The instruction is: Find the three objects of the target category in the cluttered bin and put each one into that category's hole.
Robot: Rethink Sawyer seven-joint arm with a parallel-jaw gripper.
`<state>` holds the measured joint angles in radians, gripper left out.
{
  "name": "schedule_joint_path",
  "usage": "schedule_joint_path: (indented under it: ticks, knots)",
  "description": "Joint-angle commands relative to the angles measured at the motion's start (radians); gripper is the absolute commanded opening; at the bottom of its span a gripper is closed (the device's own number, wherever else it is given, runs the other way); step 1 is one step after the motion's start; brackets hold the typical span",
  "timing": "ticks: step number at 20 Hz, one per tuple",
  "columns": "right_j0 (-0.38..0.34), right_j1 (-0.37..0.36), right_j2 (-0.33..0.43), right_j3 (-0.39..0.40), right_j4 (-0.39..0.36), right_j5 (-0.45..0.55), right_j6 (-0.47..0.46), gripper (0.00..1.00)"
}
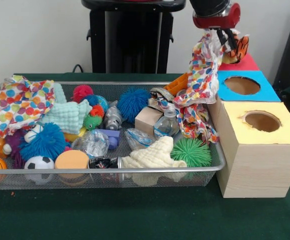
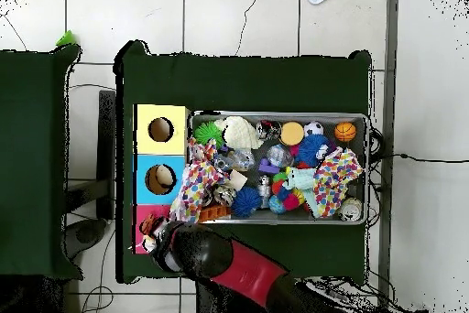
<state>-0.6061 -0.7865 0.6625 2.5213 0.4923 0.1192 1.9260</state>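
My gripper point(image 1: 229, 36) hangs over the red-topped box point(image 1: 241, 63) at the far right and is shut on a small orange plush toy with dark stripes point(image 1: 239, 47). A polka-dot cloth point(image 1: 203, 75) is caught with it and trails down into the wire mesh bin point(image 1: 135, 171). The red-surround hole is hidden behind the toy and the gripper. In the overhead view the gripper point(image 2: 156, 232) is above the red box point(image 2: 143, 218), with the cloth point(image 2: 196, 188) stretched to the bin point(image 2: 275, 114). I cannot make out any other yellow plush toy in the clutter.
The blue-surround hole point(image 1: 242, 85) and the yellow-surround hole point(image 1: 262, 121) lie nearer the camera in the same row of boxes. The bin holds spiky balls, a second polka-dot cloth point(image 1: 20, 102), pale cloths, small balls, a wooden block point(image 1: 148, 120) and plastic bottles.
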Motion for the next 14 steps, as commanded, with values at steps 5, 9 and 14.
schedule_joint_path:
  ticks: [5, 9, 14]
  knots:
    - [0.021, 0.048, -0.113, 0.002, -0.042, 0.032, 0.136, 0.00]
    - [0.016, 0.047, -0.118, -0.001, -0.053, 0.037, 0.138, 0.00]
    - [0.018, 0.111, -0.150, -0.029, -0.078, -0.011, 0.127, 0.00]
